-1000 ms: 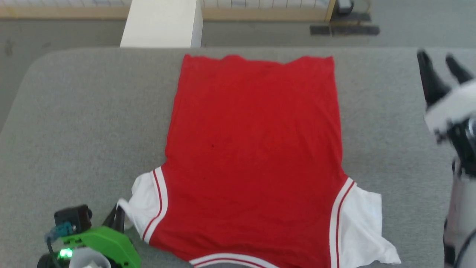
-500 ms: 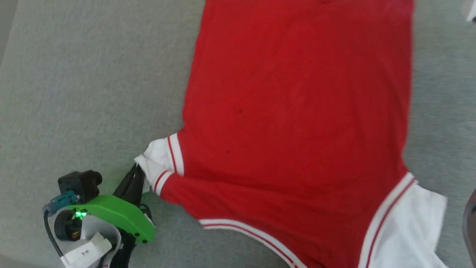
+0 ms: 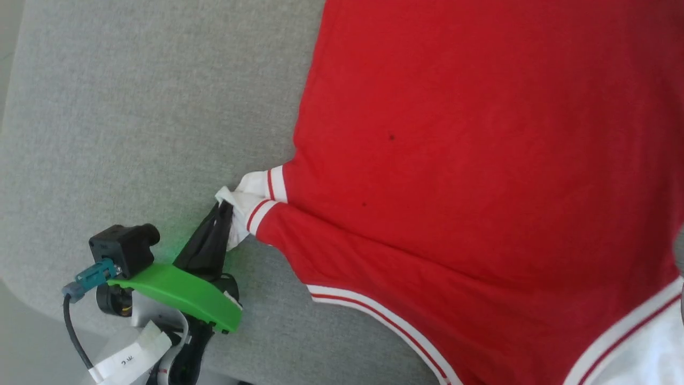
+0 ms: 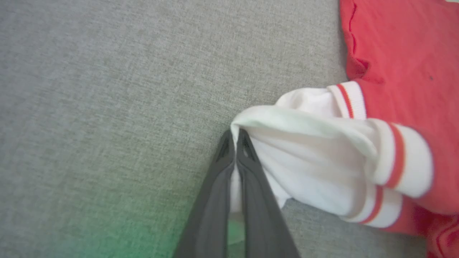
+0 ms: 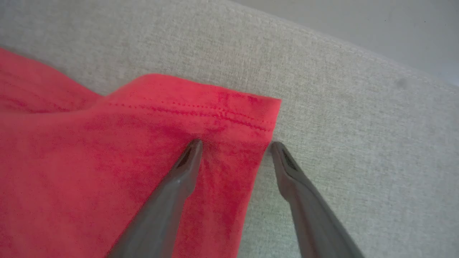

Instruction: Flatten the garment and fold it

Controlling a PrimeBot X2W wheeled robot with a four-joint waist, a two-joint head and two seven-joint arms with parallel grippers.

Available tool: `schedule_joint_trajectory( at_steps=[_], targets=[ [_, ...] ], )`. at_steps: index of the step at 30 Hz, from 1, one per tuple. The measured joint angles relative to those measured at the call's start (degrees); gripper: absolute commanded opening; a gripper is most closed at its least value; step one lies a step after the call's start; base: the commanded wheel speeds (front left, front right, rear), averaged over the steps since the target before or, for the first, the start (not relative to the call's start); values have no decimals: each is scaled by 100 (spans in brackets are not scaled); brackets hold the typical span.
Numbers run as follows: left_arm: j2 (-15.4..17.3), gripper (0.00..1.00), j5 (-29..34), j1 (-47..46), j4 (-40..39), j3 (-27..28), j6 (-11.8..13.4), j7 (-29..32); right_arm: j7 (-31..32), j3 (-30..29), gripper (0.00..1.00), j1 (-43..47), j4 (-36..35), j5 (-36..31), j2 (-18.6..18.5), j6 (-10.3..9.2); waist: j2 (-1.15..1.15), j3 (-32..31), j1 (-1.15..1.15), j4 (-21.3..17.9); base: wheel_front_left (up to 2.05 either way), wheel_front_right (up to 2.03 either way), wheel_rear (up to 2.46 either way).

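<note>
Garment (image 3: 481, 160) armhole has bunched, pinched by left tool (image 4: 235, 137).

The garment (image 3: 454, 160) lies on the table (image 3: 133, 107), with the left gripper (image 3: 225, 207) at its near-left armhole and the right gripper (image 5: 235, 144) straddling a hem corner.

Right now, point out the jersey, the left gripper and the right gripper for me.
jersey (image 3: 454, 160), head view, middle of the red body.
left gripper (image 4: 235, 138), left wrist view, shut fingertips pinching white lining.
right gripper (image 5: 235, 145), right wrist view, between open fingertips at the hem corner.
</note>
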Motion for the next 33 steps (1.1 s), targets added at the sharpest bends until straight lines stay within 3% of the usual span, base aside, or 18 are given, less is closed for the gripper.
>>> schedule_joint_trajectory(
  at_steps=[4, 6, 14, 21, 27, 33],
  targets=[
    [-5, 0, 0, -13, -81, -12, -42, -18, 303, 16, 100, -24, -283, 51, -35, 0, 0, 143, 0, 78, 0, 0, 0],
    [-5, 0, 0, -13, -104, -8, -42, -19, 444, -23, 0, -34, -406, 126, -30, -1, 0, 177, 0, 81, 0, 0, 0],
    [44, 0, 29, -20, 18, -16, -33, -13, 225, -281, 0, 261, -666, 424, 135, 0, 0, -48, 0, -24, 0, 0, 0],
    [49, 0, 53, -3, 281, -141, 111, 149, -222, 142, 0, 821, -1271, 1162, -497, 1, 0, -660, 0, -173, 0, 0, 0],
    [53, 0, 53, 301, 439, -247, 240, 265, -211, 258, 0, 2243, -2262, 2172, -955, 0, 0, -1279, 0, -442, 0, 0, 0],
    [116, 0, 52, 568, 543, -247, 400, 339, -165, -124, 0, 4314, -3407, 2810, -694, 0, 0, -1853, -1, -864, 0, 0, 0]
  ],
)
